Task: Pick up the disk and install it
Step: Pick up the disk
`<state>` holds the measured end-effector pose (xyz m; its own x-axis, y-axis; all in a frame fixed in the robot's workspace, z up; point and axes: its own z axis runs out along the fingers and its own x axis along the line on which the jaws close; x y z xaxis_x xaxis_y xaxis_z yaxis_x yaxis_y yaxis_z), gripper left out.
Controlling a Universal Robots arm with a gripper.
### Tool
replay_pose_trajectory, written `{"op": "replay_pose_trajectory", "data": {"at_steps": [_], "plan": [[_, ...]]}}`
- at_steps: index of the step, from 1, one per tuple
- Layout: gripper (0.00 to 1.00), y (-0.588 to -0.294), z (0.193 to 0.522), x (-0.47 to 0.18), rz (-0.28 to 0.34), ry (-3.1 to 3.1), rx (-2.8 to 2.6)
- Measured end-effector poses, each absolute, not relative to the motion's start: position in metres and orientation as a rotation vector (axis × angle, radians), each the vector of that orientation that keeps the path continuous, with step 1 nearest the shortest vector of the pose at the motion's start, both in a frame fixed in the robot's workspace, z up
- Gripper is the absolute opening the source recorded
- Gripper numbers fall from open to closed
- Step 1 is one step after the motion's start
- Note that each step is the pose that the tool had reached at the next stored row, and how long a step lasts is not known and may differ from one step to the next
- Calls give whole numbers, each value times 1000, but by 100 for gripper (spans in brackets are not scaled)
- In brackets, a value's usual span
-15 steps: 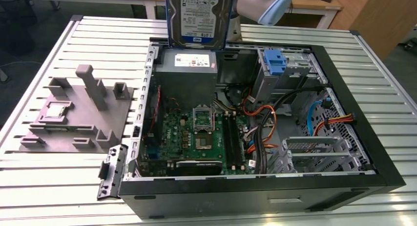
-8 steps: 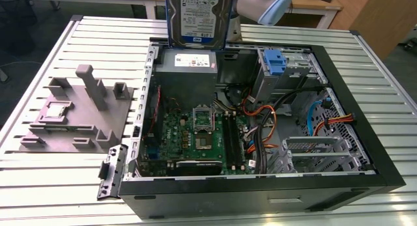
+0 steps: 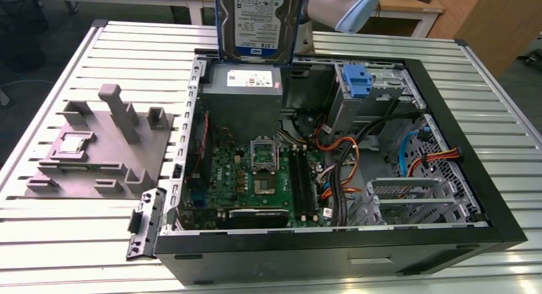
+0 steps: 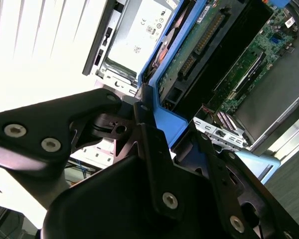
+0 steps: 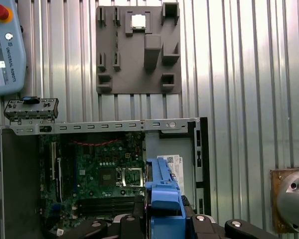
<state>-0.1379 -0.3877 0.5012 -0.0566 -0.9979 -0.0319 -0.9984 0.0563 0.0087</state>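
- Now, the disk [image 3: 254,21] hangs upright on its edge in the exterior view, its white-and-blue label facing the camera and its blue bracket running down both sides.
- Its lower edge sits just above the grey power-supply box [image 3: 245,84] at the far side of the open computer case [image 3: 483,186]. Whether the two touch cannot be told.
- The arm [image 3: 343,8] shows as a pale grey-blue link just beside the disk, toward the exterior view's right.
- In the second wrist view the gripper [image 4: 149,124] has its black jaws pinching the disk [image 4: 189,55] by the blue bracket. The drive's green circuit-board side is turned toward this camera.
- In the first wrist view the gripper [image 5: 162,221] holds the disk [image 5: 162,191] edge-on, with the blue frame standing between the two black fingers [image 5: 114,224].
- Inside the case the green motherboard [image 3: 263,180] lies flat, and a small blue latch lies on top of the metal drive bay, toward the exterior view's right of the power supply — apart from the disk.
- A grey fixture plate [image 3: 101,148] with raised blocks lies on the slatted metal table [image 3: 85,256] beside the case, at the exterior view's left.
- A small square chip [image 5: 138,21] rests in one of the plate's pockets in the first wrist view, and a teach pendant [image 5: 5,50] with a red button lies on the table.
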Motion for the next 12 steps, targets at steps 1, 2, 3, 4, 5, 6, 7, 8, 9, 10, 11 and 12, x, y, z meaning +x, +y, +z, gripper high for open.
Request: {"op": "replay_pose_trajectory", "data": {"at_steps": [1,2,3,4,5,6,7,8,9,10,11,12], "plan": [[36,-388,501,-137,44,2270,-2146],[36,-388,501,-137,44,2270,-2146],[36,-388,501,-137,44,2270,-2146],[36,-388,501,-137,44,2270,-2146],[36,-388,501,-137,44,2270,-2146],[36,-388,501,-137,44,2270,-2146],[36,-388,501,-137,44,2270,-2146],[36,-388,501,-137,44,2270,-2146],[36,-388,501,-137,44,2270,-2146],[36,-388,501,-137,44,2270,-2146],[36,-388,501,-136,44,2270,-2146],[36,-388,501,-136,44,2270,-2146]]}}
